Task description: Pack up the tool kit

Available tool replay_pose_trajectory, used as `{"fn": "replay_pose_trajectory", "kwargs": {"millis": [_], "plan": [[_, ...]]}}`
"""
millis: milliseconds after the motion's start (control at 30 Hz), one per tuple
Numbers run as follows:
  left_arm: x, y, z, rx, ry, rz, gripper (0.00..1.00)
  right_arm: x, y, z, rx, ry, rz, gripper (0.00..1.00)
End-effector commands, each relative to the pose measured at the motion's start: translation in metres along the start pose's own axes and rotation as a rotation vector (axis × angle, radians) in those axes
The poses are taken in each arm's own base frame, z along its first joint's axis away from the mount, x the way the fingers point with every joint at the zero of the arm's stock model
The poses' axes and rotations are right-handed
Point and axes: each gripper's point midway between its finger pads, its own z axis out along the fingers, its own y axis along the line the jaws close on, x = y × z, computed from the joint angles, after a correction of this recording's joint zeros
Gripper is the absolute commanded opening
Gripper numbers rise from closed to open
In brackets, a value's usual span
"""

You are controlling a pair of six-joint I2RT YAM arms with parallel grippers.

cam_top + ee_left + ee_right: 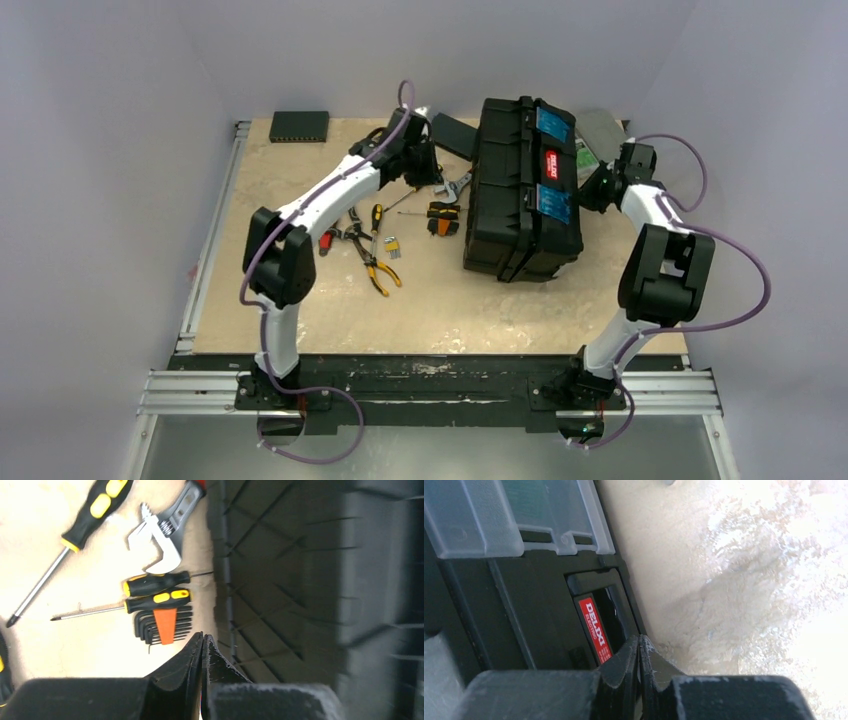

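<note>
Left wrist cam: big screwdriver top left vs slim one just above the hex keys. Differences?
The big screwdriver has a bulkier handle and thicker shaft than the slim screwdriver. The big screwdriver lies diagonally, tip down-left; the slim screwdriver nearly level, tip left. The big screwdriver lies alone; the slim screwdriver sits between another small driver and the hex key set. Shared: black-and-yellow handles, both on the table.

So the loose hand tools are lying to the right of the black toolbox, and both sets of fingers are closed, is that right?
No: the hand tools lie to the left of the toolbox, as the top view shows. The left fingers and right fingers are closed.
</note>
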Motion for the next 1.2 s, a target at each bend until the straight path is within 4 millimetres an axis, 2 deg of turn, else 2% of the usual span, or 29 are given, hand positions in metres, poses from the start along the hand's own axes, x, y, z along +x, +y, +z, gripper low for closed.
{"fn": "replay_pose_trajectory", "kwargs": {"millis": [0, 67, 233, 400, 500, 600, 800, 933, 1033, 1167], "plan": [[0.042, 0.026, 0.040, -0.052, 0.125, -0.031, 0.00, -0.006, 0.041, 0.000, -0.067, -0.018, -0.080, 0.05], [0.054, 0.028, 0.053, -0.035, 0.161, -0.051, 0.00, -0.006, 0.045, 0.000, -0.062, -0.019, -0.093, 0.05], [0.082, 0.016, 0.077, 0.010, 0.233, -0.062, 0.00, -0.006, 0.055, -0.005, -0.066, -0.020, -0.121, 0.05], [0.107, -0.011, 0.090, 0.067, 0.287, -0.060, 0.00, -0.009, 0.067, -0.017, -0.089, -0.034, -0.145, 0.05], [0.111, -0.029, 0.094, 0.115, 0.292, -0.057, 0.00, -0.009, 0.073, -0.024, -0.108, -0.026, -0.162, 0.05], [0.112, -0.053, 0.093, 0.166, 0.293, -0.025, 0.00, -0.005, 0.077, -0.033, -0.122, -0.017, -0.181, 0.05], [0.126, -0.118, 0.090, 0.275, 0.309, 0.028, 0.00, 0.000, 0.083, -0.061, -0.149, -0.041, -0.204, 0.06], [0.131, -0.151, 0.087, 0.327, 0.311, 0.044, 0.00, -0.001, 0.089, -0.078, -0.169, -0.059, -0.217, 0.06], [0.131, -0.165, 0.082, 0.345, 0.298, 0.052, 0.00, -0.004, 0.094, -0.088, -0.179, -0.071, -0.221, 0.06], [0.132, -0.166, 0.077, 0.354, 0.288, 0.048, 0.00, -0.006, 0.102, -0.098, -0.199, -0.072, -0.224, 0.06]]}}
